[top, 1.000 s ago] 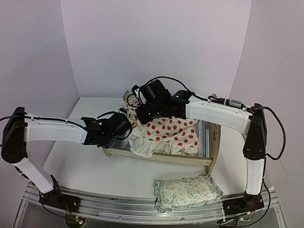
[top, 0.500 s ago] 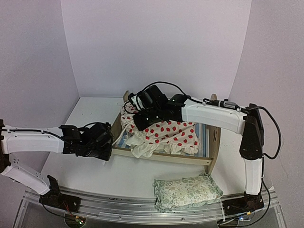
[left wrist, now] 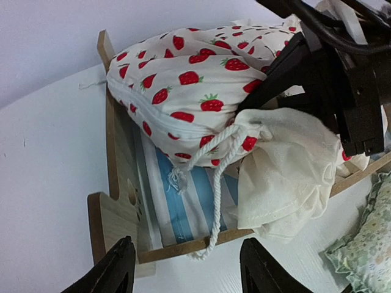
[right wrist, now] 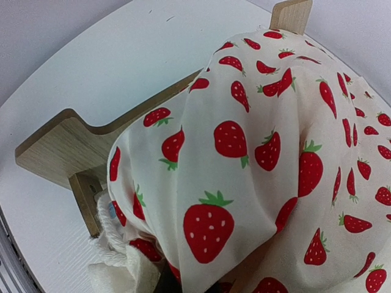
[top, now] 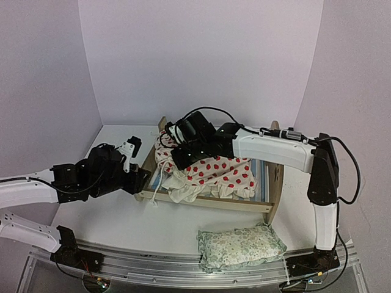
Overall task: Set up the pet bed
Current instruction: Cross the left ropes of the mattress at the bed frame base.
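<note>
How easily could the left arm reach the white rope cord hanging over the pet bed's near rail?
Probably easily: the left end effector sits open just short of the rope cord, with nothing between them.

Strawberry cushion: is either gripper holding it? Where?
The right gripper is shut on the strawberry cushion, pinching its fabric near its left end. The left gripper is open and holds nothing.

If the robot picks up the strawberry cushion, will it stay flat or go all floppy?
Probably floppy: the strawberry cushion bunches and sags over the rail of the pet bed. Likely light too: it looks like soft stuffed cloth. Its white cord dangles and might snag.
</note>
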`<state>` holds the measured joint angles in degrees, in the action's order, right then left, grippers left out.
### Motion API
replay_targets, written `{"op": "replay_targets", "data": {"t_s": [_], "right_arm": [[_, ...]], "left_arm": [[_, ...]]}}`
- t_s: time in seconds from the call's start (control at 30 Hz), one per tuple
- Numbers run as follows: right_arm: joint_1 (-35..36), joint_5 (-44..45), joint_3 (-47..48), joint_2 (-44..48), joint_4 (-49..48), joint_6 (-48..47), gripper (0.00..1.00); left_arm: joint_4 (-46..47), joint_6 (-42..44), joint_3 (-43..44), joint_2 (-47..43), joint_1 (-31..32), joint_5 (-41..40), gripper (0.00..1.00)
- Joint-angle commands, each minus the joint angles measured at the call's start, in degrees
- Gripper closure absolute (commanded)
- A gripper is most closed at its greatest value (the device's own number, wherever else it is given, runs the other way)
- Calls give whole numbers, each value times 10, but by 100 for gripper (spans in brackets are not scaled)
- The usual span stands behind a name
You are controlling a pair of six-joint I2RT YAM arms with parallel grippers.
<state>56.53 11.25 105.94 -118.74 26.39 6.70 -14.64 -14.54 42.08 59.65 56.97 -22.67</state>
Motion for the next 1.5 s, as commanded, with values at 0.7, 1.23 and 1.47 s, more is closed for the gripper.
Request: {"op": "replay_targets", "data": {"t_s": [0.7,1.23,1.47], "right_arm": [[-2,-7,8,4,-9,0,100],[-2,-2,-6,24,-9,-7,100],[-2,15,-4,18,-9,-9,100]], "left_arm": [[310,264,-20,205,-108,85,48],[393,283,-8,270,-115,68,82],[264,288,40,248,-115,3,97]]}}
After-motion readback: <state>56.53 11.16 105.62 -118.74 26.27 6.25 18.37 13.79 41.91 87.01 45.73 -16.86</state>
